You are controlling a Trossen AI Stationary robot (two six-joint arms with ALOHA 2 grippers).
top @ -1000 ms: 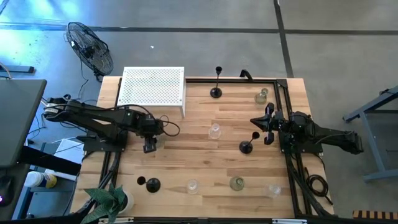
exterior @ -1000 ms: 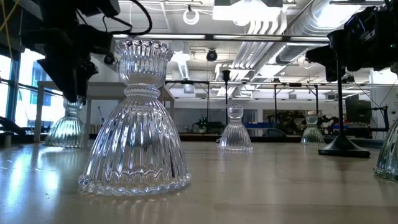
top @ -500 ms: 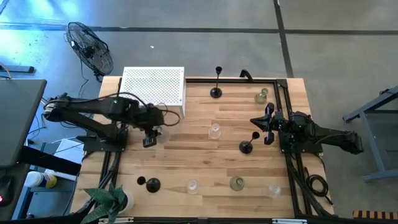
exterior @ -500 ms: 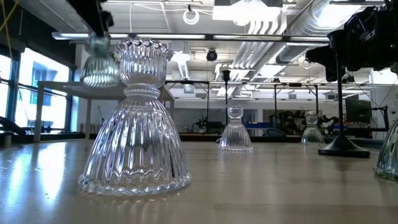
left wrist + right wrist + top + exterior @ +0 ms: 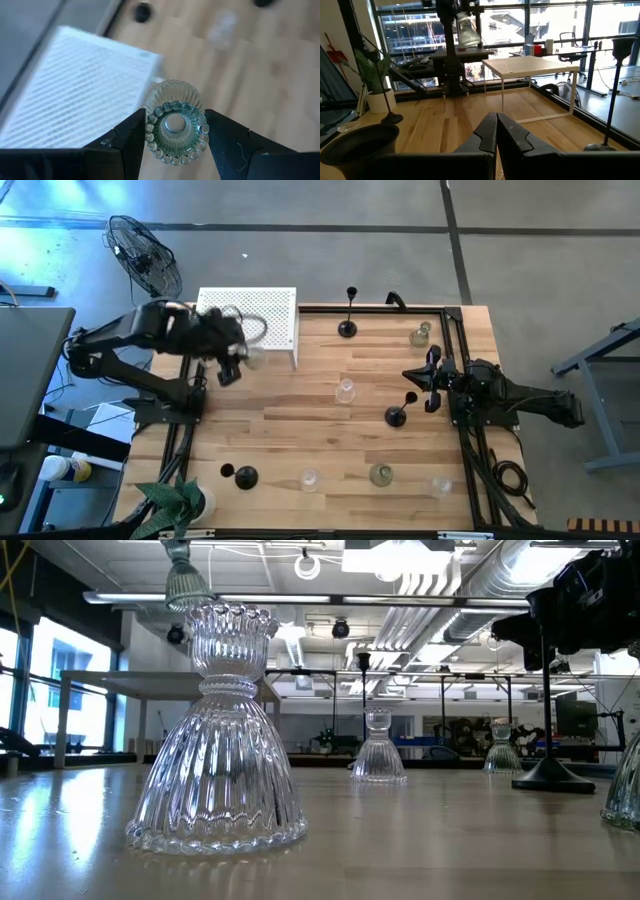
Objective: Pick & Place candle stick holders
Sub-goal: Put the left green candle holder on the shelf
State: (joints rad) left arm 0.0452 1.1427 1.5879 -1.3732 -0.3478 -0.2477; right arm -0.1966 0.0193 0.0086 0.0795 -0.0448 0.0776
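My left gripper [image 5: 240, 361] is shut on a clear glass candle stick holder [image 5: 175, 122], high above the table beside the near right corner of the white perforated stand [image 5: 247, 320]. The low view shows that holder [image 5: 185, 582] hanging well above the tabletop. Other glass holders [image 5: 346, 390] [image 5: 309, 479] [image 5: 380, 474] stand on their flared bases. Black holders stand on round bases at the far edge [image 5: 348, 320], right of centre [image 5: 397, 415] and near left [image 5: 243, 476]. My right gripper [image 5: 432, 378] waits shut at the table's right side. My left gripper pinches the glass holder's small beaded top cup [image 5: 150, 131] between its two fingers [image 5: 131, 137], one on each side. The fingers slant down at it from above. The holder hangs below them, flared base [image 5: 469, 35] down, lifted clear of the table.
A black wire fan [image 5: 145, 260] stands on the floor beyond the table's far left corner. A potted plant [image 5: 175, 500] sits at the near left corner. More glass holders stand at the far right [image 5: 420, 335] and near right [image 5: 440, 483]. A black frame rail [image 5: 460, 370] runs along the right side.
My left gripper has risen steeply from the tabletop and gone toward the far edge, up to the white stand's near right corner. The glass holder, which stood on the table a second ago, has come up with it and hangs clear.
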